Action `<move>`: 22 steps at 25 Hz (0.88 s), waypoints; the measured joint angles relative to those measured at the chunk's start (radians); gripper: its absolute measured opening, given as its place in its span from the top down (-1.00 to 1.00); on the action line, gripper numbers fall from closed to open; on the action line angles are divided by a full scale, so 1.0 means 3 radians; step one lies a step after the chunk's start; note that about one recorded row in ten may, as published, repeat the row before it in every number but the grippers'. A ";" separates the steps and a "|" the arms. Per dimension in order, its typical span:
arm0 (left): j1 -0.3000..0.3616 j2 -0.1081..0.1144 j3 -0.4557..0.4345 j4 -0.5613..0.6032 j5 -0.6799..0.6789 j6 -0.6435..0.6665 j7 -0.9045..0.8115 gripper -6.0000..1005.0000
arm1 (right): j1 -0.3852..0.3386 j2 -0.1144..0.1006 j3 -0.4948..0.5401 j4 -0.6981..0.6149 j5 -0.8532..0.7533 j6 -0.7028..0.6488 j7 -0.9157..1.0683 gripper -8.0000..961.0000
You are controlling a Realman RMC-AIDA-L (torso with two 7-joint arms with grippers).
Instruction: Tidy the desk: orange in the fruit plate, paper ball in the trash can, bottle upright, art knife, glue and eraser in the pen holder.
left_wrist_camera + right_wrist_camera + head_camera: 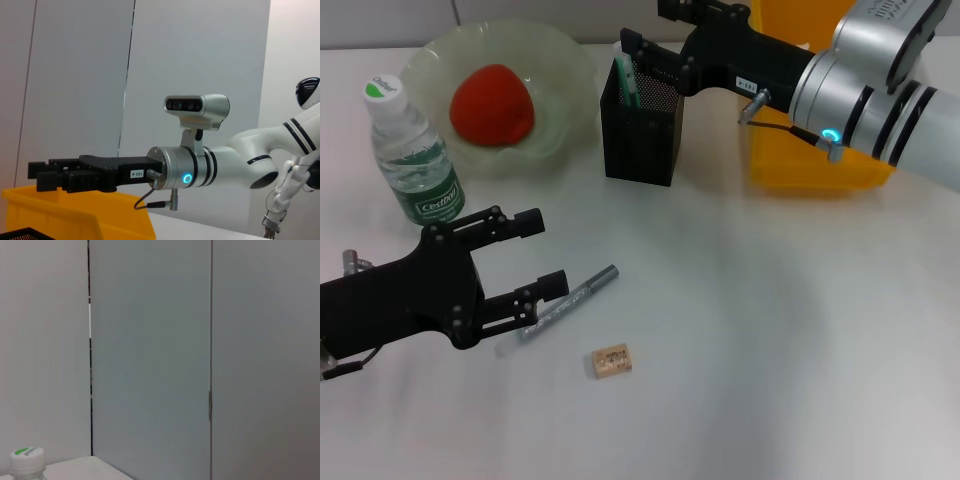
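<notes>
Left pincer (542,255): held well above the worktop (770,330) at the left; fingers spread wide, nothing gripped; the lower finger is seen just beside the near end of the art knife.
Bottle (413,155): upright at far left, white cap with a green mark on; this item is judged done.
Fruit plate (555,75): pale green, behind the bottle; the orange (492,104) is seen inside it.
Art knife (568,302): flat on the worktop, slanted, seen beside the left pincer's open fingers.
Eraser (611,361): flat on the worktop, near the knife, apart from it.
Pen holder (640,125): black mesh, upright; a green-and-white item, probably the glue (625,80), stands inside.
Right pincer (642,55): over the pen holder's rim; its fingers are opening.
Trash can (810,165): yellow, behind the right arm; contents hidden.
Step in hand: right pincer's release of the green-and-white item into the pen holder, as judged.
Next move: fingers to be brought astride the knife and closed, then carried to the pen holder.
</notes>
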 joint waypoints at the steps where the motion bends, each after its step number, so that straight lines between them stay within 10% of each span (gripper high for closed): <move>1: 0.0000 0.0000 0.0003 0.0000 0.0000 -0.0002 0.0001 -0.41 | -0.0002 0.0000 0.0004 0.0000 0.0001 0.0000 -0.0002 -0.35; 22: 0.0002 -0.0006 -0.0010 -0.0029 0.0000 -0.0001 0.0000 -0.41 | -0.0257 0.0000 -0.0031 -0.0097 0.0602 -0.0136 -0.0322 -0.36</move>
